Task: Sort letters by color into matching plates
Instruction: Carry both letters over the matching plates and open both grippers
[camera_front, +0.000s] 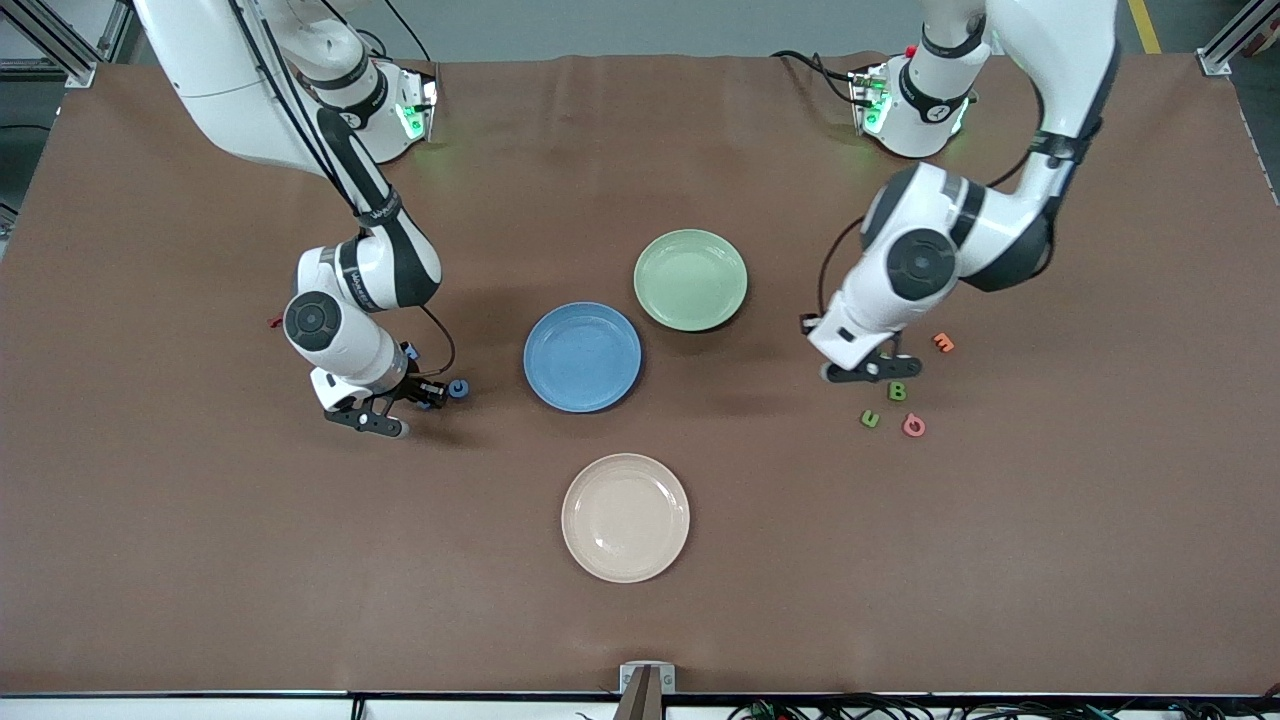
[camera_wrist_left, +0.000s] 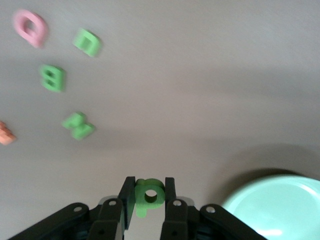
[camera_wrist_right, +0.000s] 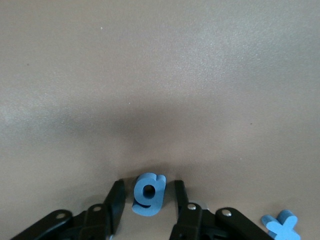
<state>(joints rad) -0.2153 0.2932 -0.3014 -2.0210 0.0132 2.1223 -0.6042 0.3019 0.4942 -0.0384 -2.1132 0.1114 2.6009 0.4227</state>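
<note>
While our left gripper (camera_wrist_left: 149, 196) clamps a green letter (camera_wrist_left: 149, 195) beside the green plate (camera_front: 690, 279), our right gripper (camera_wrist_right: 146, 197) straddles a blue letter (camera_wrist_right: 148, 194), unclamped, needing closure.

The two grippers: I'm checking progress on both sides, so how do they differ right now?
The left gripper is shut on a green letter, lifted off the table near the green plate; the right gripper has a blue letter between its fingers with gaps either side, not yet gripped. The left has green, pink and orange letters nearby; the right has another blue one. Both plates hold nothing yet.
</note>
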